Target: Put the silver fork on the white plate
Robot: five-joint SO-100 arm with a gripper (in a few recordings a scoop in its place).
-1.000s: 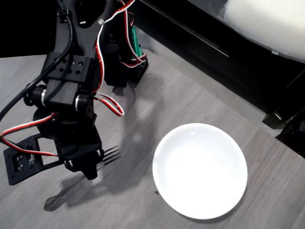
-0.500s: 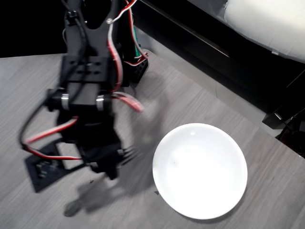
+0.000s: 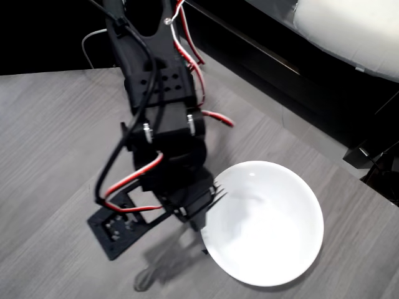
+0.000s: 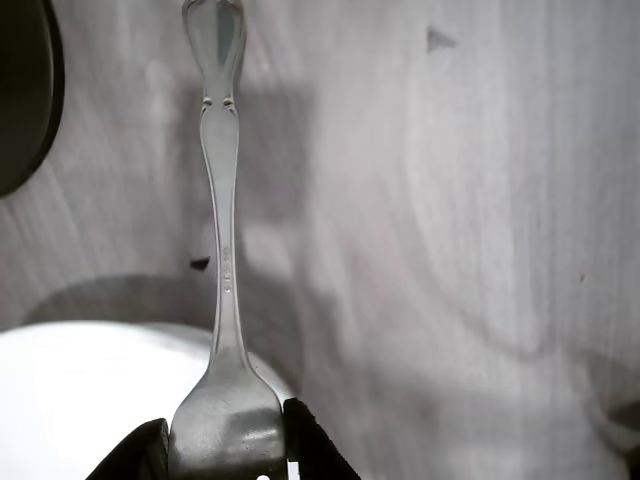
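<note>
In the overhead view my black gripper [image 3: 196, 212] is shut on the silver fork [image 3: 217, 190] and holds it above the grey table. The tines poke out over the left rim of the white plate [image 3: 274, 240], and the handle trails down-left toward the table's front. The wrist view has the fork [image 4: 222, 250] running from between my gripper [image 4: 226, 455] at the bottom edge up to its ornate handle end at the top. A dark fingertip [image 4: 312, 452] presses each side of the fork's broad head. A slice of the plate [image 4: 70, 400] lies at the lower left there.
The grey wooden table [image 3: 56, 143] stretches left of the arm. Its edge runs diagonally at the upper right, with dark furniture and a white cushion [image 3: 349, 25] beyond. A small dark speck [image 3: 204, 251] lies by the plate's left rim.
The arm has swung right with the fork in its grip, from the left part of the table to the plate's left rim. The plate has stayed put.
</note>
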